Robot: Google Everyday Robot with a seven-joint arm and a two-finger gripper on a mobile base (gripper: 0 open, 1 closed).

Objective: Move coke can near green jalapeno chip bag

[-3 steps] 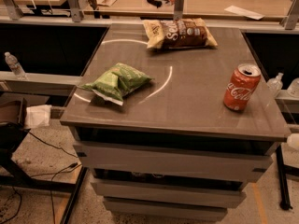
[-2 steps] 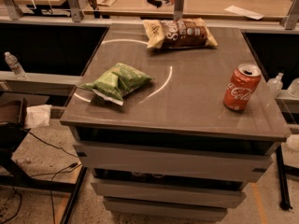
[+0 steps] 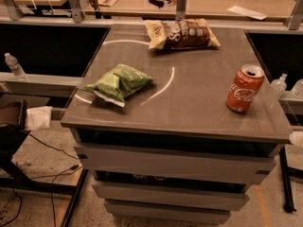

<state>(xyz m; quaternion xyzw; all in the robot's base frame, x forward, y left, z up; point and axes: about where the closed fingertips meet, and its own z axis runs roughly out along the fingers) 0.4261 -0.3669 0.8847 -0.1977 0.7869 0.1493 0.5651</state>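
resting apart: one coke can [image 3: 245, 89], one green jalapeno chip bag [image 3: 118, 82], gripper just in view at the right edge.

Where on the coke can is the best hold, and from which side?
Grip the coke can across its round middle, coming from the near edge of the table: it stands upright with nothing close beside it. The end effector is just in view at the right edge.

Table [image 3: 189, 103] holds coke can [image 3: 245, 88], green jalapeno chip bag [image 3: 118, 82], brown bag [image 3: 182, 33]
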